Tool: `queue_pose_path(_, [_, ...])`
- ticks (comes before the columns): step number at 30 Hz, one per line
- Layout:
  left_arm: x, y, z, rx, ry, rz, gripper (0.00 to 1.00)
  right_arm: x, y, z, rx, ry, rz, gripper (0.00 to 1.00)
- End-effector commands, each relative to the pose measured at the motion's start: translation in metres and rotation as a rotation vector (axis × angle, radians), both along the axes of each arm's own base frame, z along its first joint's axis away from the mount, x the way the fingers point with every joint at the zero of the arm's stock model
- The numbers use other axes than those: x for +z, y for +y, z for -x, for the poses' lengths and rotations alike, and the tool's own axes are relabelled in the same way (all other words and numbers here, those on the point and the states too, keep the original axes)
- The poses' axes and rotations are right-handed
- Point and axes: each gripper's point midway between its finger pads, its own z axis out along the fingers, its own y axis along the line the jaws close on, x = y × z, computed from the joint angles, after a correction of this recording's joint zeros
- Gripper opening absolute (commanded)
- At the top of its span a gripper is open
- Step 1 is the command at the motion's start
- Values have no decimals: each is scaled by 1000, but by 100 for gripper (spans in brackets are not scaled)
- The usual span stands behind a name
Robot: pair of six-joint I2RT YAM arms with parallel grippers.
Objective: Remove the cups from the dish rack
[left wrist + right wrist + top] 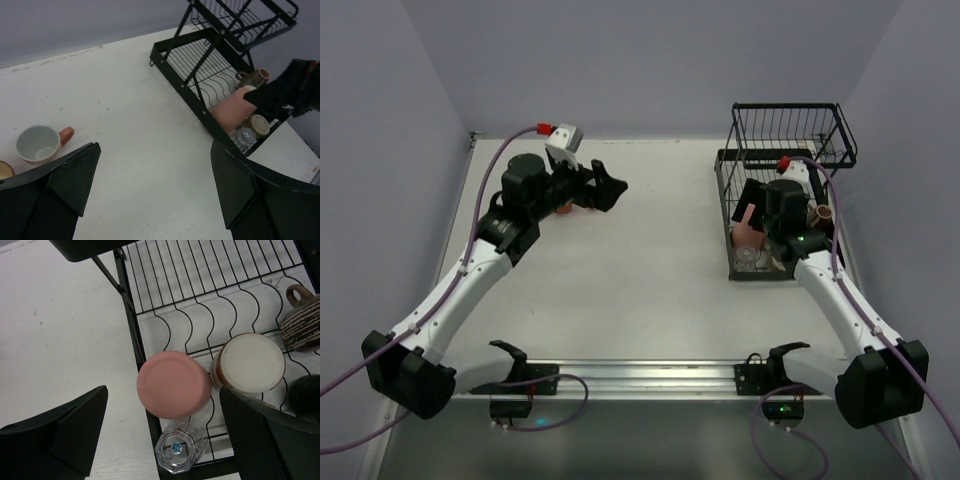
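right wrist view: right tool (pixel 162 390) spread over inverted pink cup (pixel 173 384) for pickup; cream-bottomed cup (pixel 252 361) at 3 o'clock; left tool (pixel 154 145) spread.

The left arm (pixel 460 290) and right arm (pixel 835 295) are wearing smooth white shells between bulky black joints. A purple cable (pixel 492 172) is trailing along each arm, the left one ending at a red plug (pixel 544 128). The left tool (pixel 612 184) is showing matt black wedge fingers (pixel 65 185) with meshed faces, and a green light (pixel 803 240) is glowing on the right arm.
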Motion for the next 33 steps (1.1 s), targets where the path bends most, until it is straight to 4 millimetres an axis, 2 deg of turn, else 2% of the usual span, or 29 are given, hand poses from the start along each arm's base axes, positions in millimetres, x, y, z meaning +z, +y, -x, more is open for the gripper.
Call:
queue_pose_path(1, [-33, -16, 39, -150, 62, 67, 100, 5, -8, -10, -37, 5, 40, 95])
queue_pose_path(2, [-32, -13, 48, -155, 50, 73, 100, 2, -8, -11, -41, 15, 45, 94])
queue_pose_path(5, [-53, -4, 64, -154, 64, 55, 100, -8, -10, -13, -56, 42, 53, 93])
queue_pose_path(8, [-68, 0, 71, -152, 83, 41, 100, -16, -10, -15, -61, 71, 64, 92])
queue_pose_path(13, [-71, -13, 76, -221, 116, 79, 100, -23, -12, -18, -78, 96, 77, 85])
queue_pose_path(18, [-63, -20, 83, -268, 123, 121, 100, -25, -12, -20, -76, 112, 83, 84])
queue_pose_path(21, [-53, -21, 84, -278, 95, 148, 100, -27, -12, -21, -75, 119, 90, 77])
queue_pose_path(22, [-52, -22, 84, -278, 96, 155, 100, -26, -11, -21, -71, 114, 83, 69])
queue_pose_path(23, [-52, -22, 85, -280, 98, 161, 100, -24, -10, -21, -69, 106, 79, 55])
queue_pose_path(27, [-51, -26, 86, -298, 106, 193, 100, 3, -10, -22, -71, 10, 61, 39])
queue_pose_path(33, [-37, -39, 87, -354, 99, 251, 100, 77, -14, -6, -73, -212, 8, 36])
